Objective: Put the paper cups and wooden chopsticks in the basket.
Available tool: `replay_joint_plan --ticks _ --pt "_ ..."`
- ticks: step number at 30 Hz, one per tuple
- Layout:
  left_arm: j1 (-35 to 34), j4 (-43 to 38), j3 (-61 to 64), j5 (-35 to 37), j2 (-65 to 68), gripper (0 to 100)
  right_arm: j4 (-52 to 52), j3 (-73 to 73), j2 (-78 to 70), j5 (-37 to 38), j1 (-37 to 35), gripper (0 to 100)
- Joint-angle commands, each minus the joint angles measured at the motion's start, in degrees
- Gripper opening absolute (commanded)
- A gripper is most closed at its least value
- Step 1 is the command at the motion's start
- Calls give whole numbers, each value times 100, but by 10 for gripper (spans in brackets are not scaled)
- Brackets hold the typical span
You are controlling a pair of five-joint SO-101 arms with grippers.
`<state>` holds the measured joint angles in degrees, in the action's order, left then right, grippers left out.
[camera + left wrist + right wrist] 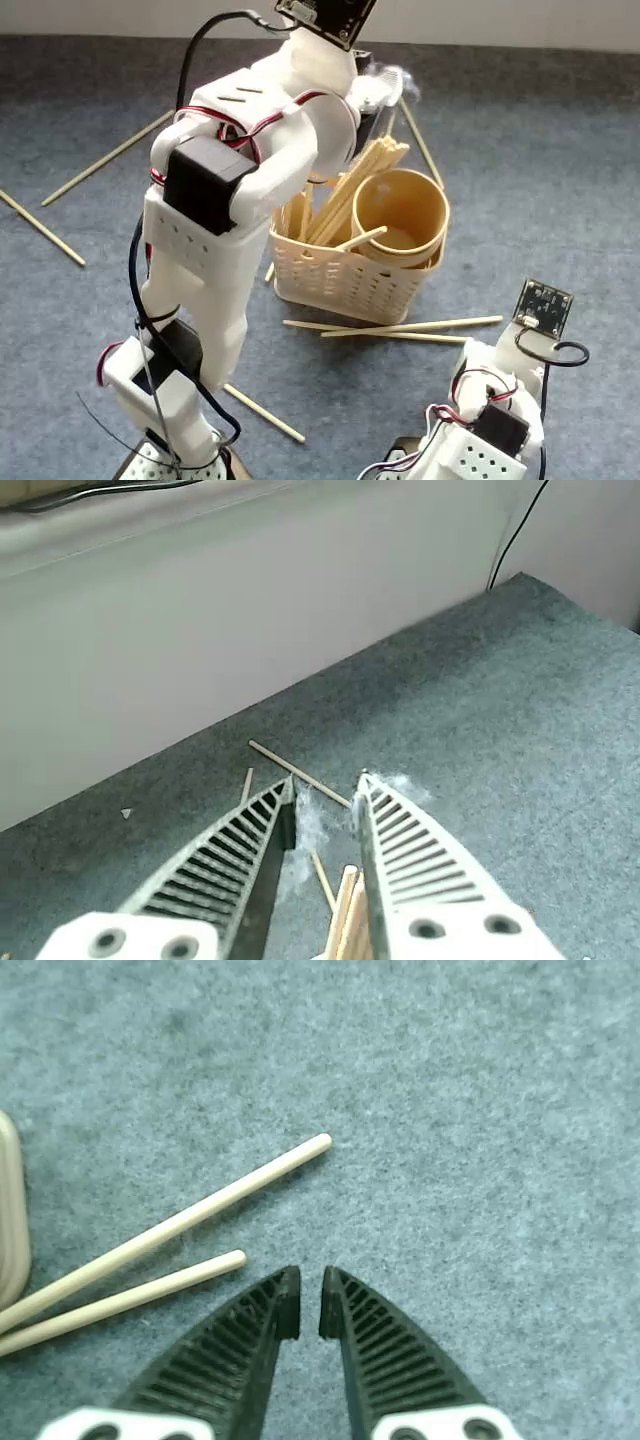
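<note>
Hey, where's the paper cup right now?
In the high view, the paper cup sits inside the basket, in its picture-right half, with a bundle of chopsticks leaning beside it.

A paper cup [418,212] and chopsticks [347,193] stand inside the basket [340,282].

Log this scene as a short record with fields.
basket: mid-carpet, holding a paper cup and a bundle of chopsticks
loose chopsticks: a pair lying beside the basket, more scattered over the carpet
left gripper: open, raised over the basket's far side
right gripper: jaws slightly apart, empty, low over the carpet near the ends of that pair
</note>
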<state>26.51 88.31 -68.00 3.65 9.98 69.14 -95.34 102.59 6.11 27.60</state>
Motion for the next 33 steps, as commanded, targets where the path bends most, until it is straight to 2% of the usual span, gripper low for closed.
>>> replay_joint_plan --ticks 1,6,10,13,16,19,23,27,33 --pt "-831 -70 13 53 -242 126 31 -857 13 35 -13 56" --pt "-3143 431 154 70 -145 126 31 -857 13 35 -13 56" --pt "-4954 484 1024 44 154 130 31 -857 13 35 -13 56" --pt "-5947 440 1798 44 558 130 31 -857 13 35 -13 56" --pt "-6633 229 2255 44 1068 130 31 -857 13 35 -13 56" --pt "-7020 -149 2360 53 1719 130 31 -857 13 35 -13 56" --pt "-7187 -633 2352 70 2615 130 31 -857 13 35 -13 56" --pt "-7125 -976 2343 70 3415 128 31 -857 13 35 -13 56" --pt "-6914 -993 2343 79 3908 127 31 -857 13 35 -13 56"
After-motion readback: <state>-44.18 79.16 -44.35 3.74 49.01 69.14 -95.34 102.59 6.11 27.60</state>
